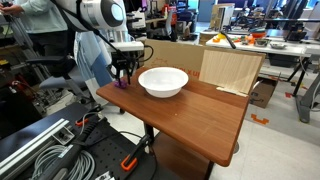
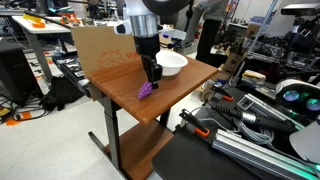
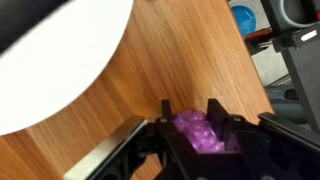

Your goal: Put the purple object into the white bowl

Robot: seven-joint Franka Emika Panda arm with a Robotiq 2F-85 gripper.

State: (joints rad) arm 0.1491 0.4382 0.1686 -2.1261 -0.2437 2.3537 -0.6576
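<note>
The purple object (image 3: 197,132), a small knobbly lump, sits between my gripper's (image 3: 190,125) two black fingers in the wrist view and fills the gap between them. In both exterior views the gripper (image 1: 122,74) (image 2: 153,76) is low over the wooden table, near its edge, with the purple object (image 1: 121,85) (image 2: 146,90) at its fingertips, at or just above the tabletop. The white bowl (image 1: 163,81) (image 2: 171,62) stands on the table a short way from the gripper and looks empty. Its rim (image 3: 60,60) fills the upper left of the wrist view.
A light wooden board (image 1: 230,68) stands upright at the table's far side behind the bowl. A cardboard panel (image 2: 95,48) stands along the same edge. Cables and metal rails (image 1: 50,150) lie on a black bench beside the table. Workshop clutter surrounds it.
</note>
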